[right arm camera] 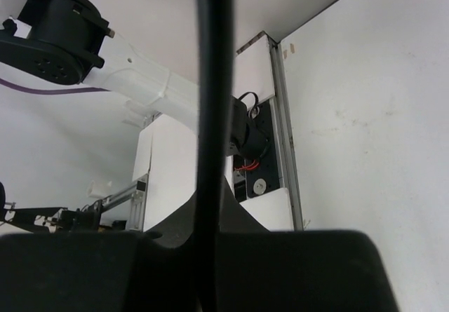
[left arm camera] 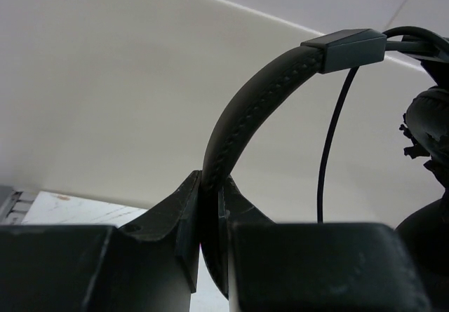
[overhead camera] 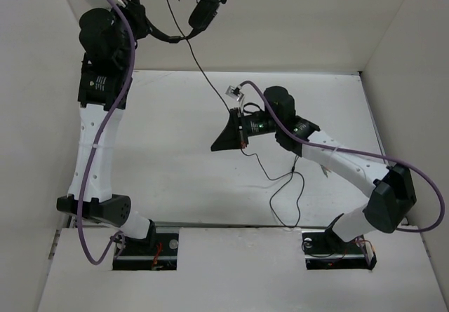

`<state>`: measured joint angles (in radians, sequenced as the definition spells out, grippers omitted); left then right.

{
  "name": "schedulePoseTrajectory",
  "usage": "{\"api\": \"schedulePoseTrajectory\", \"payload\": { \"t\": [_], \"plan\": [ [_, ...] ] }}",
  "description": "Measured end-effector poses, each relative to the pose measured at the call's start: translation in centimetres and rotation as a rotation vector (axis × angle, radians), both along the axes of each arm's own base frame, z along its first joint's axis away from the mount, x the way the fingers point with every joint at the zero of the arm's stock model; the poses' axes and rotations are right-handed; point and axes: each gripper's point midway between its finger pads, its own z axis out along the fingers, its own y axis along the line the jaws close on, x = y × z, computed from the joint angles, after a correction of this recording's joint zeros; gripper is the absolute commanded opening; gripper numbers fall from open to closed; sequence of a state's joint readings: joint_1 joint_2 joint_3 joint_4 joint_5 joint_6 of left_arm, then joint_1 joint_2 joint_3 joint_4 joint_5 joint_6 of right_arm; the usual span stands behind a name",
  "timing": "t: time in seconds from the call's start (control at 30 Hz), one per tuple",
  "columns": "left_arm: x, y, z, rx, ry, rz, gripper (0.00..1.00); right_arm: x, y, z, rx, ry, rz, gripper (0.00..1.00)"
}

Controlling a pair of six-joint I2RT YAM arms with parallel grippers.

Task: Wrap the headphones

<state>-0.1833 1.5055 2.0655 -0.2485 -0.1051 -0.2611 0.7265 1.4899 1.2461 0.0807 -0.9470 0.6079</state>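
Note:
The black headphones [overhead camera: 200,7] hang high at the back. My left gripper [overhead camera: 140,14] is shut on their headband. The left wrist view shows the stitched headband [left arm camera: 259,102] pinched between the jaws of the left gripper [left arm camera: 210,189], with an earcup [left arm camera: 428,130] at the right edge. The thin black cable [overhead camera: 203,73] runs down from the earcups to my right gripper [overhead camera: 228,133], which is shut on it above the table's middle. In the right wrist view the cable [right arm camera: 212,80] passes straight up through the right gripper [right arm camera: 210,217]. The slack cable [overhead camera: 284,193] lies looped on the table.
White walls [overhead camera: 42,116] enclose the table on the left, back and right. Thick purple cables [overhead camera: 105,130] run along both arms. The arm bases [overhead camera: 337,245] sit at the near edge. My left arm [right arm camera: 140,80] shows in the right wrist view.

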Motion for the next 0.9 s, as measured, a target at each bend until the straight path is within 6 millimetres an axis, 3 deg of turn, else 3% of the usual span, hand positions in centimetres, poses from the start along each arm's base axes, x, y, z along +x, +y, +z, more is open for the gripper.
{"api": "schedulePoseTrajectory", "payload": {
  "t": [0.2,0.37,0.47,0.7,0.9],
  "plan": [
    [1.5,0.7,-4.6,0.092,0.085,0.112,0.02,-0.1,0.2,0.3,-0.081,-0.102,-0.025,0.04],
    [2.5,-0.3,-9.2,0.214,0.169,0.147,0.02,-0.7,2.1,4.1,-0.117,-0.415,-0.042,0.06],
    [2.6,-1.0,-12.4,0.289,0.226,0.142,0.02,-0.1,2.4,5.8,-0.164,-0.641,-0.086,0.05],
    [0.7,-2.2,-19.5,0.463,0.362,0.087,0.02,7.3,-0.8,6.4,-0.474,-1.132,-0.268,0.04],
    [-2.0,-5.0,-22.3,0.562,0.430,-0.058,0.02,13.1,-4.4,6.2,-0.796,-1.449,-0.336,0.03]
  ]
}}
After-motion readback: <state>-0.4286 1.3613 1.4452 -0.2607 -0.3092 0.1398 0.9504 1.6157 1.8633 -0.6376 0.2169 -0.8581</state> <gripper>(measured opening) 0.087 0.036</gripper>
